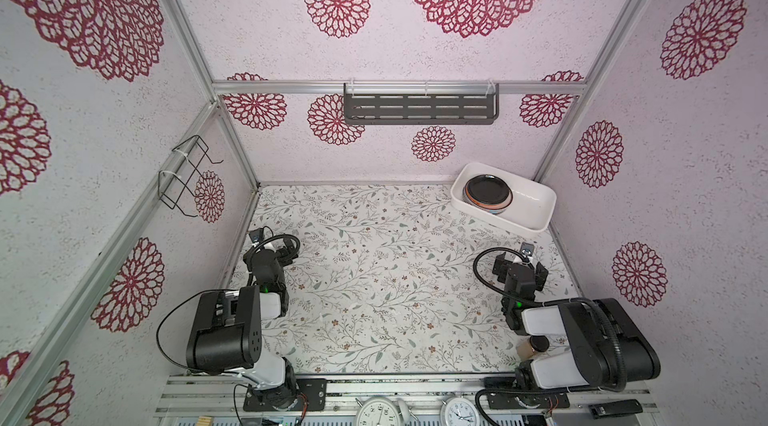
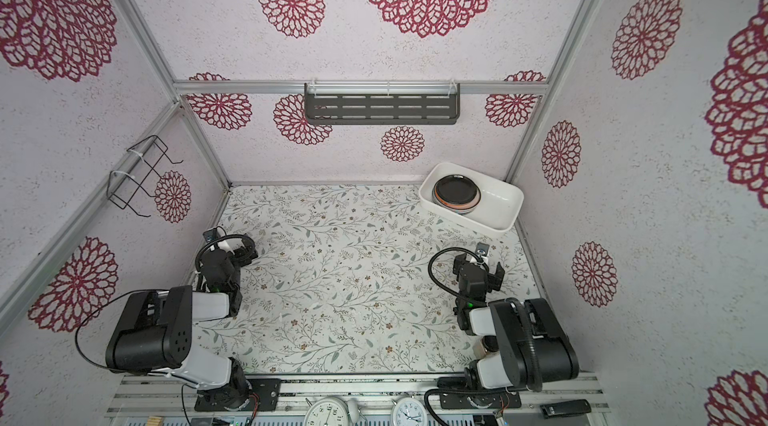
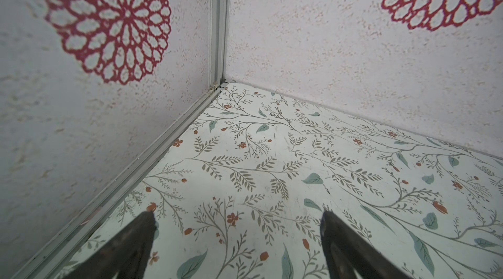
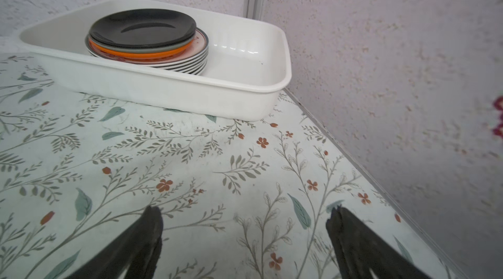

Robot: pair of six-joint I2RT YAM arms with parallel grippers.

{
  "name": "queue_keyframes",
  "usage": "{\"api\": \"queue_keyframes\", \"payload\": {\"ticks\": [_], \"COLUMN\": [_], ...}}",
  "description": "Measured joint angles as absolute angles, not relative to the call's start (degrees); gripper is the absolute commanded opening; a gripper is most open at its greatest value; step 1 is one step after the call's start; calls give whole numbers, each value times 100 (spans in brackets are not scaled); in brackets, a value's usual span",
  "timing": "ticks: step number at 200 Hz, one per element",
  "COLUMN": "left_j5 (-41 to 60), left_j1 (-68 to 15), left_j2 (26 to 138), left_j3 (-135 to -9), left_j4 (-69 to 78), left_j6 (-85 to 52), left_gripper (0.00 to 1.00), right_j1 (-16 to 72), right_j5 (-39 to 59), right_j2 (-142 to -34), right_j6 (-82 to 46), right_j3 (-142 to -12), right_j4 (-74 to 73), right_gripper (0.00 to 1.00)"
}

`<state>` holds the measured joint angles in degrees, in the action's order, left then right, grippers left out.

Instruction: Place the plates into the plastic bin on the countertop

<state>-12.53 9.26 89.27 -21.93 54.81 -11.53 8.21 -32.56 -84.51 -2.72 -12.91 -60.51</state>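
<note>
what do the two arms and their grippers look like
The left arm and right arm are boxy black motor housings joined by glossy white links, each with a small green light near the wrist. A ribbed black hose runs along the right arm; a thin black cable loops off the left. The left gripper and right gripper each have two dark, tapered fingers.

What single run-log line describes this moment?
round plates: stacked in white rectangular plastic bin | left end effector: open, empty | right end effector: open, empty
</note>
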Motion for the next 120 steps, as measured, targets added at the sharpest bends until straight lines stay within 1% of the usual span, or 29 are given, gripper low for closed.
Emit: {"api": "queue_keyframes", "payload": {"ticks": [22, 37, 75, 120], "left_j5": [-1256, -1262, -1295, -1594], "left_j1": [923, 919, 878, 722], "left_j2": [8927, 8930, 8927, 8930], "left_j3": [-2193, -2193, -2193, -2257], "left_j4": [5474, 5470, 5446, 5341], "left_j6": [-1153, -1153, -1146, -1072], "left_gripper": [97, 97, 97, 97], "right_j1": [615, 443, 281, 244], "right_j5": [-2810, -2626, -2303, -2097], "right_j2": [-8552, -8700, -8844, -8849], "right_j6": [-237, -257, -261, -303], "right_j3": [-1227, -1118, -1238, -1319], "right_j4": [-6407, -6938, -6855, -6842], "right_gripper": [99, 99, 99, 99]}}
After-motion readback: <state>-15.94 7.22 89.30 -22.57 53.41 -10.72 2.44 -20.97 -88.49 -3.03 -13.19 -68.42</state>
